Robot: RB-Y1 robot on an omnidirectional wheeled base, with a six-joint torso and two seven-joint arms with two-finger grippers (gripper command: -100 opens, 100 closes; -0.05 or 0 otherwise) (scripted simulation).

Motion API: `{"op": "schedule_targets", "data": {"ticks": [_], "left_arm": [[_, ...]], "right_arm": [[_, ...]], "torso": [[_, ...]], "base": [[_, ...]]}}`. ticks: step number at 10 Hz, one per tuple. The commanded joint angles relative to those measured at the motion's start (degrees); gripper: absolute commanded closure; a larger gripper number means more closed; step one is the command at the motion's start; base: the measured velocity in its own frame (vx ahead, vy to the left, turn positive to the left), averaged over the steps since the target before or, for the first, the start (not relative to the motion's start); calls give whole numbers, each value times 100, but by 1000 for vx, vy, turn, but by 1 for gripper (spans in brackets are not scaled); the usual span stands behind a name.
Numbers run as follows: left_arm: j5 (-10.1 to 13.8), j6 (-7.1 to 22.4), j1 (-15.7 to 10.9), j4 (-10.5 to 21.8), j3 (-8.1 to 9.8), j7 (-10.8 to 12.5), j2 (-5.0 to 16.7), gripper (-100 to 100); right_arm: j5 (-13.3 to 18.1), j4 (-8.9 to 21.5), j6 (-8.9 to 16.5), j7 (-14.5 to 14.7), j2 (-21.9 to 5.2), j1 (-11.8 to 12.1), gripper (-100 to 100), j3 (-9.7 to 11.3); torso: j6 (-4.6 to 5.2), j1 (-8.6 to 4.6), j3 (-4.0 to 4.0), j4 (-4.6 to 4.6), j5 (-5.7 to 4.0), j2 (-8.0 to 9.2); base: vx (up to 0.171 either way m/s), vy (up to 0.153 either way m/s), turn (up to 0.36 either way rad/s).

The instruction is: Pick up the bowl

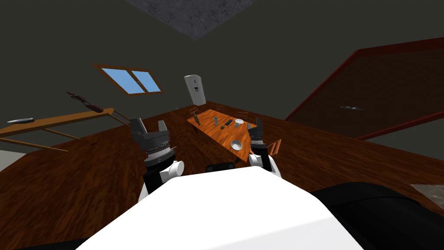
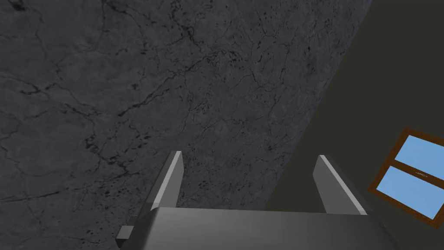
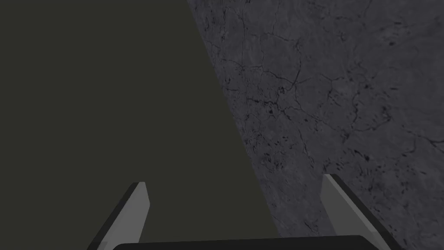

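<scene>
Bowl (image 1: 236, 145): pale, round, upright, near the near end of the bench (image 1: 215, 136), close to its right-hand edge; untouched and not lifted.

Bench: orange-brown wood, seen at a slant. Further along it a second pale dish (image 1: 239, 122), a clear glass (image 1: 215, 121), a small dark flat item (image 1: 228, 123) and a small green item (image 1: 222, 127), all well apart from the bowl. Wooden chair (image 1: 274, 146) just beside the near right-hand edge.

Right claw (image 1: 256, 126) (image 3: 236, 186): raised above the bench's right-hand edge, near the bowl but clear of it; fingers spread wide, nothing between them.

Left claw (image 1: 150, 126) (image 2: 251, 162): raised over the floor (image 1: 86, 173), well apart from the bench; fingers spread wide, nothing held.

Room: dark polished wood floor, dull olive-grey walls, a patch of grey veined ceiling (image 1: 195, 17). White refrigerator (image 1: 194, 89) beyond the far end of the bench. Wood-framed window (image 1: 130, 80) with blue panes. Long wooden shelf (image 1: 56, 118) at the left wall.
</scene>
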Motion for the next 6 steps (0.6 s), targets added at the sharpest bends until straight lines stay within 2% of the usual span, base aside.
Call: {"op": "schedule_targets", "data": {"ticks": [1, 6], "left_arm": [[0, 0, 0, 0, 0, 0, 0, 0], [0, 0, -1, 0, -1, 0, 0, 0]], "right_arm": [[62, 123, 6, 80, -183, -18, -100, 15], [372, 732, 34, 446, -876, -96, -100, 88]], "torso": [[0, 0, 0, 0, 0, 0], [0, 11, 18, 7, 2, 31]], "base": [[-52, 25, 48], [-84, 39, 73]]}}
